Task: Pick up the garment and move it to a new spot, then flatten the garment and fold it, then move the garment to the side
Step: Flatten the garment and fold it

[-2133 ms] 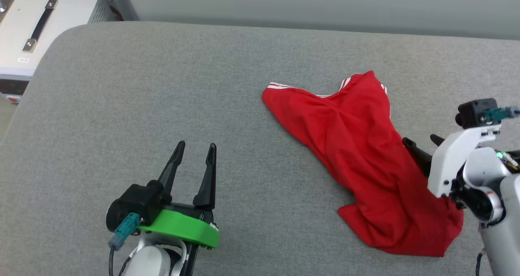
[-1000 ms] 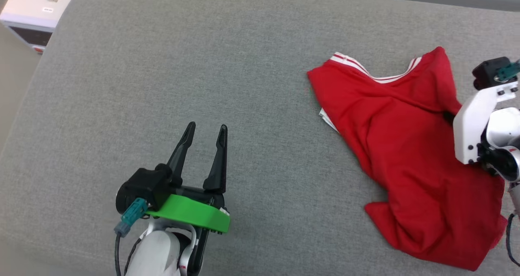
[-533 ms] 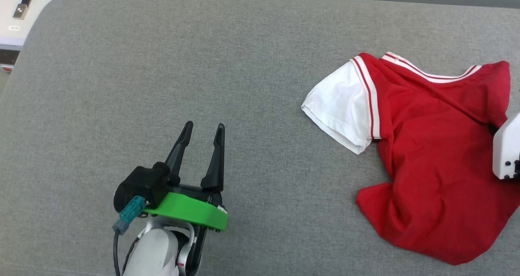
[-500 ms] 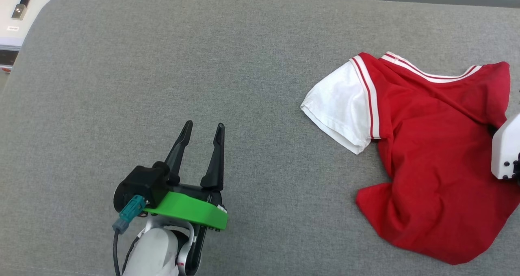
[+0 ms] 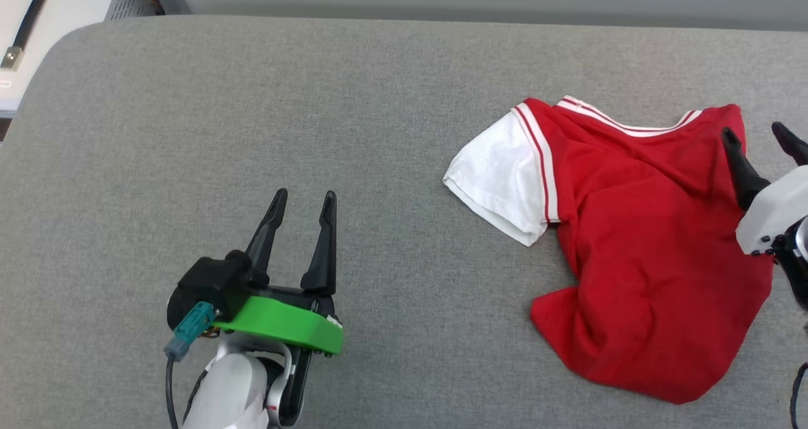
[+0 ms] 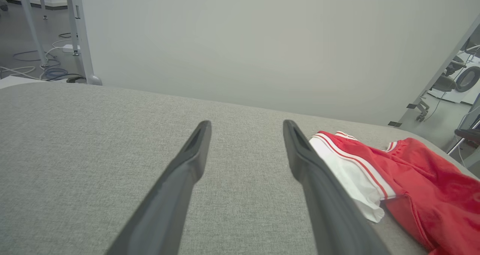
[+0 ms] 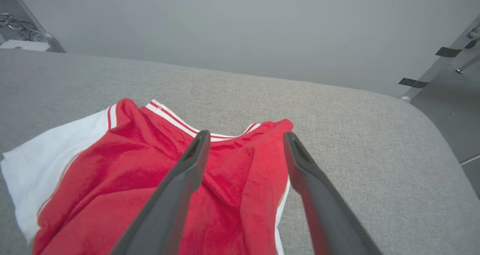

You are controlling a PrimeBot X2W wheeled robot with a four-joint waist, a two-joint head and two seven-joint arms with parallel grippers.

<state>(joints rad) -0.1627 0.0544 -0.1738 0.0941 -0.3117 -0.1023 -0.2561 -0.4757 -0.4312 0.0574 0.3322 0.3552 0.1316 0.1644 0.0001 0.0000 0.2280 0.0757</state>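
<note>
The garment is a red jersey that lies crumpled on the right part of the grey padded table. One white sleeve is spread out to its left, and striped trim runs along the neck. No lettering shows. My right gripper is open over the garment's right shoulder, its left finger above the red cloth. The right wrist view has that gripper with nothing between its fingers and the garment below. My left gripper stands open and bare over the table, well left of the garment.
A white case with a dark handle stands beyond the table's rounded far-left corner. A grey wall runs behind the table. The table's rounded right corner drops to the floor close to the garment.
The head camera has shifted. The garment's white sleeve has unfolded to the left. My right gripper's fingers now show open at the garment's right shoulder. The left gripper has held still.
</note>
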